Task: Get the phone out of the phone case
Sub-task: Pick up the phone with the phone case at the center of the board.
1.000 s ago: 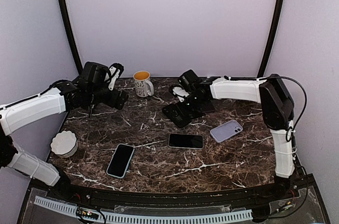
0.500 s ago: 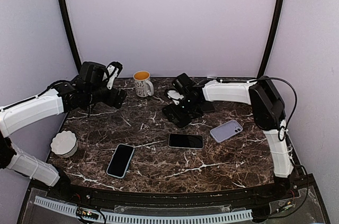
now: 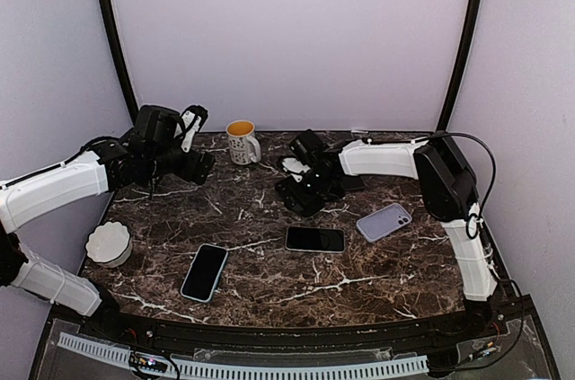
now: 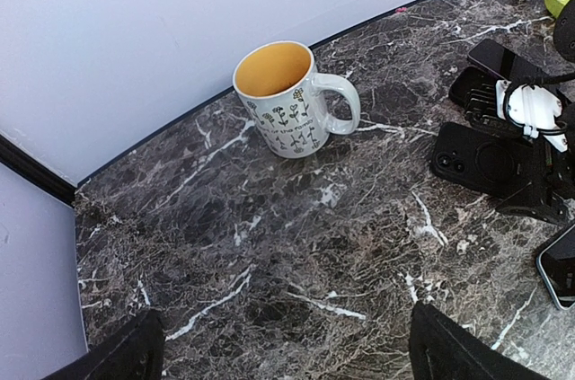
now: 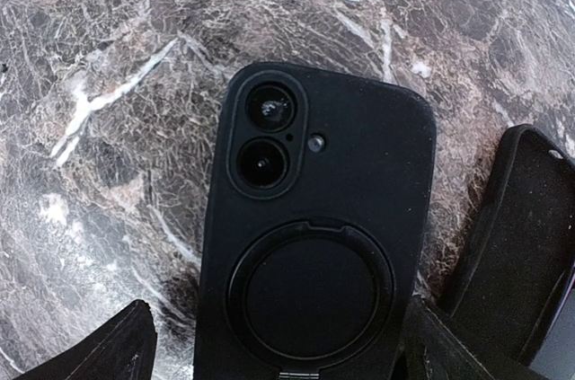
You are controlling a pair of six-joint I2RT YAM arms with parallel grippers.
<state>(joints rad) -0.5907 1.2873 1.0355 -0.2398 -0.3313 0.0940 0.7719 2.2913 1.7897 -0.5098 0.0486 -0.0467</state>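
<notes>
Fingers on both arms stand spread wide, and neither set grips anything.

Top external view: I see the left gripper (image 3: 199,166) above the surface (image 3: 269,295), just left of the mug (image 3: 241,141). The right gripper (image 3: 301,193) is low over the surface to the right of the mug and slightly nearer me. I cannot resolve what lies beneath it from this view. On the near side of the mug lie a dark phone (image 3: 314,239), a lavender phone (image 3: 384,222) further right, and a blue-edged phone (image 3: 205,272). A white ridged disc (image 3: 109,243) sits near and well to the left of the mug.

Left wrist view: the left fingers (image 4: 112,353) occupy the two lower corners, far apart. The mug stands upright, handle pointing right. The cased phone (image 4: 476,160) lies flat on the surface, right of the mug and nearer me, back side up. The right gripper covers its far-right portion.

Right wrist view: the right fingers (image 5: 90,353) frame the cased phone from both lower corners. I cannot tell whether they touch it. The phone is seated in its black case, two lenses and a flat ring stand facing up. A second black case (image 5: 521,236) lies just beside its right edge.
</notes>
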